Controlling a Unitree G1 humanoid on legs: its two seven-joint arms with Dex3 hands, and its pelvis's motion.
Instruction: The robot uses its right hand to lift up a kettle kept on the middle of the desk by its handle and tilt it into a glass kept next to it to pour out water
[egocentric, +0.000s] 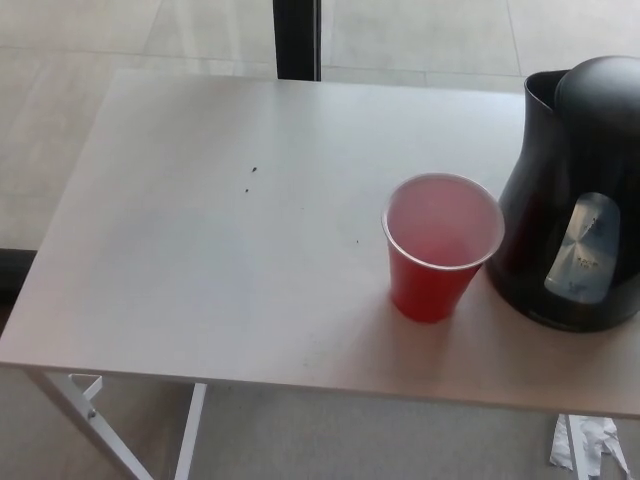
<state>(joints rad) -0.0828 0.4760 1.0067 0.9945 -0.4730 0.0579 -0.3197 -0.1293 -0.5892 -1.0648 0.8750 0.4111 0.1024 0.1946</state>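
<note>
No readable text, brand, number or sign anywhere. Only candidate: the clear water-level window (583, 250) on the side of the black kettle (572, 190), which carries a few small dark marks partway down, probably level markings, too blurred and small to read. Red cup (441, 247) plain, no print visible. White desk (200, 240) unmarked apart from a few tiny dark specks, not lettering.

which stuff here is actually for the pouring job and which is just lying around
For the job:
black kettle, upright at the table's right
red cup, upright just left of the kettle

Just lying about:
dark specks on the white table
crumpled white scrap on the floor
</note>
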